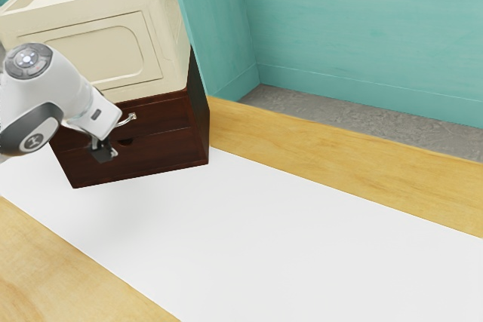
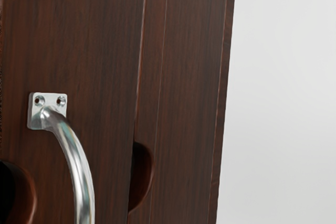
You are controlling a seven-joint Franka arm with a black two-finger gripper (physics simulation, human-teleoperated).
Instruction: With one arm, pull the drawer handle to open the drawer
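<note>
Worktop (image 1: 339, 157): it is carrying the cabinet (image 1: 198, 111) on a white sheet (image 1: 249, 239); under a strong pull, this sheet may be sliding together with the cabinet.
Cream crate (image 1: 98, 50): it is resting on top of the cabinet; if a jerk is shaking the cabinet, the crate may be shifting.
Arm (image 1: 72, 96): it is reaching along the cabinet's front and is hiding part of this front.
Upper drawer (image 1: 162, 117): it is sitting in the cabinet and is looking closed; a slanted pull may be making it jam.
Tool (image 1: 104, 150): it is hanging at the cabinet's front, near the handle; from a bad angle, it may be missing the bar. Whether it is spread, pressed together or pinching something, I am not managing to tell.
Handle (image 2: 81, 174): it is standing out from the cabinet's upper front; being smooth and curved, it may be slipping from a weak grip. The hand is covering one end, and the wrist view's edge is cutting the bar.
</note>
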